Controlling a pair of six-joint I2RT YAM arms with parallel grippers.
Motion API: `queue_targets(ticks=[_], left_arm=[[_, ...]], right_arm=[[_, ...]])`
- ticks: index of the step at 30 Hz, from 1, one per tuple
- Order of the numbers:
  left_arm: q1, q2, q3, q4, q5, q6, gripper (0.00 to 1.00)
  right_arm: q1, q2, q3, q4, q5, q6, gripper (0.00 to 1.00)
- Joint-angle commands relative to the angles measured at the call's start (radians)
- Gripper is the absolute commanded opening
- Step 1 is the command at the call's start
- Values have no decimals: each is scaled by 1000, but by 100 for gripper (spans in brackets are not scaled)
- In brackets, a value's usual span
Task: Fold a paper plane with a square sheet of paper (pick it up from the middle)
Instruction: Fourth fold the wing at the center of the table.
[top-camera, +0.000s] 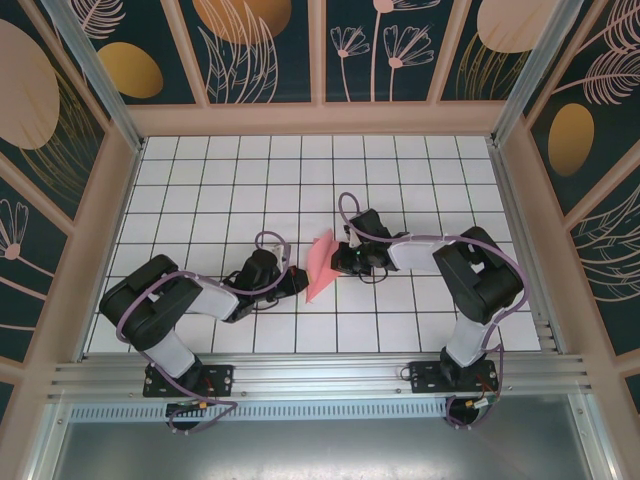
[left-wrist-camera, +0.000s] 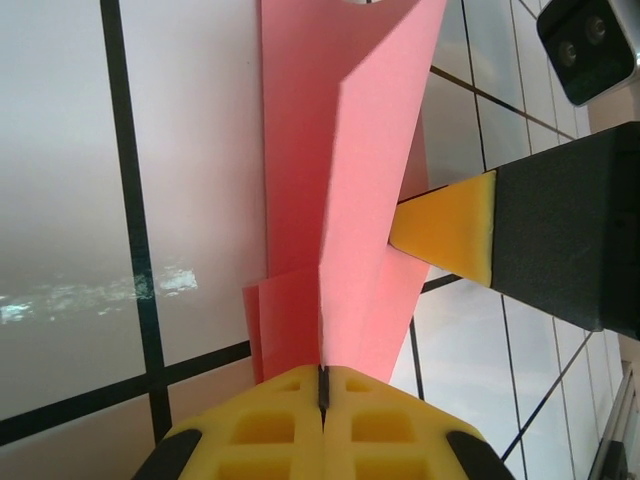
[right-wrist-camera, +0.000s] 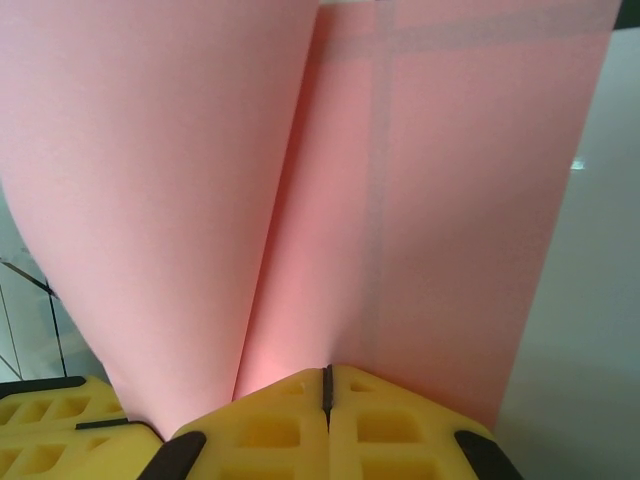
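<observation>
Mid-worktop (top-camera: 200, 180), just ahead of both arms, the pink paper (top-camera: 321, 268) is held between the two sets of jaws, one from each side. It is already part-folded: a long centre crease (left-wrist-camera: 322, 230) is seen in the left wrist view, with layered flaps either side.

Left jaws: fully closed, nipped on the paper's near end right at the crease line. Right jaws: also fully closed, clamped on an edge of the paper (right-wrist-camera: 300, 200), with two panels splayed upward from the pinch. The right arm's yellow pad (left-wrist-camera: 450, 228) is seen pressed against the paper's side.

Likely reason for the double grip: thin paper flops if held at one point, so it is kept taut and the crease kept aligned. Gripping on the crease probably lets the flaps be opened into wings.

Whether the lower edge is resting on the tiles cannot be told. The plane is judged far along, not finished.
</observation>
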Motion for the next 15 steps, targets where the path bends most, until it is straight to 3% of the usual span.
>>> queue_targets(ticks=[1,15], left_arm=[[10,7,26,-53,19,49,1],[22,22,55,-101,12,88,1]], right_arm=[[9,23,20,-41,28,-14,5],[9,20,20,-47,34,-22,5]])
